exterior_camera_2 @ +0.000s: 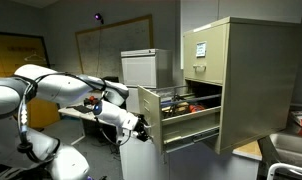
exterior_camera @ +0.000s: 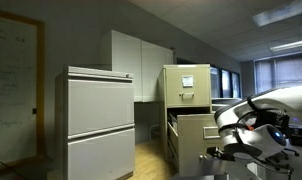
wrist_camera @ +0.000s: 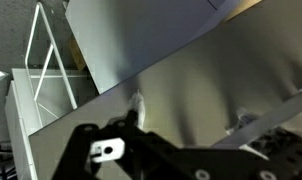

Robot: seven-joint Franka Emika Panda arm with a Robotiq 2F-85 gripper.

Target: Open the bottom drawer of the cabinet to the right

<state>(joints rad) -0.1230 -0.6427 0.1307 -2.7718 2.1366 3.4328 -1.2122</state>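
Note:
The tall beige-tan cabinet (exterior_camera: 186,95) (exterior_camera_2: 241,80) shows in both exterior views, with a white paper sheet (exterior_camera: 187,80) on its top drawer front. One lower drawer (exterior_camera_2: 181,108) (exterior_camera: 194,126) is pulled far out, with items inside. My gripper (exterior_camera_2: 141,128) is at the outer front of that drawer. In the wrist view my gripper (wrist_camera: 188,112) has its two fingertips spread apart against the beige drawer front (wrist_camera: 191,70), with nothing between them. The bottom drawer of the stack stands open.
A wider light-grey two-panel cabinet (exterior_camera: 101,120) stands beside the beige one, and white wall cupboards (exterior_camera: 141,62) hang behind. A whiteboard (exterior_camera_2: 111,40) is on the far wall. A white wire frame (wrist_camera: 51,50) shows in the wrist view.

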